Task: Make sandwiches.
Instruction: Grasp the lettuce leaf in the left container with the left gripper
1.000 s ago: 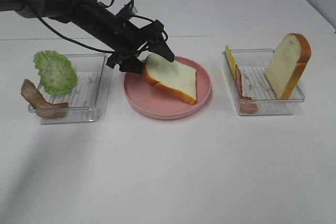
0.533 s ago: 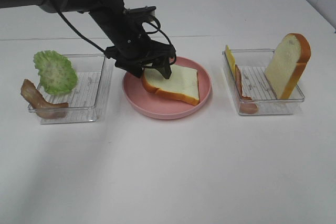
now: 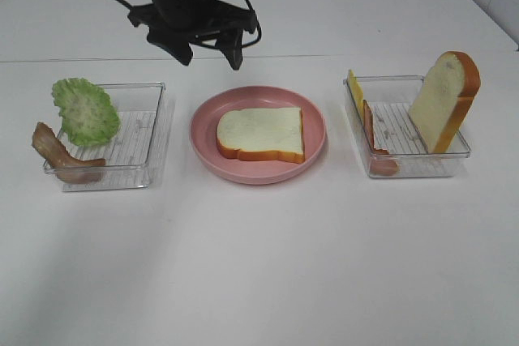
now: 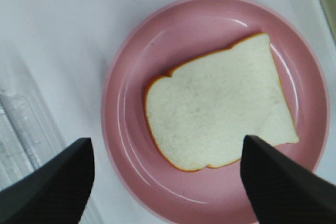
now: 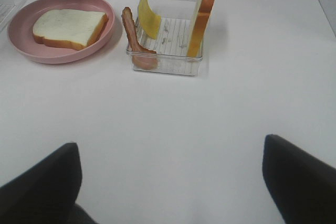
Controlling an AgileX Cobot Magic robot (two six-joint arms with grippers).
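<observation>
Well, left end effector [image 3: 209, 60] hung partly open, empty, above the bread slice [image 3: 261, 133] on the pink plate [image 3: 199, 132]; right end effector [image 5: 170, 192] open, likewise empty.

Bright, even light casts faint soft shadows on the white table [image 3: 268, 281].

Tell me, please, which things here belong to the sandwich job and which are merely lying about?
Sandwich parts: flat bread slice, upright bread slice, lettuce, left bacon strip, right bacon strip, cheese slice.
Only holders: pink plate, left tray, right tray.
</observation>
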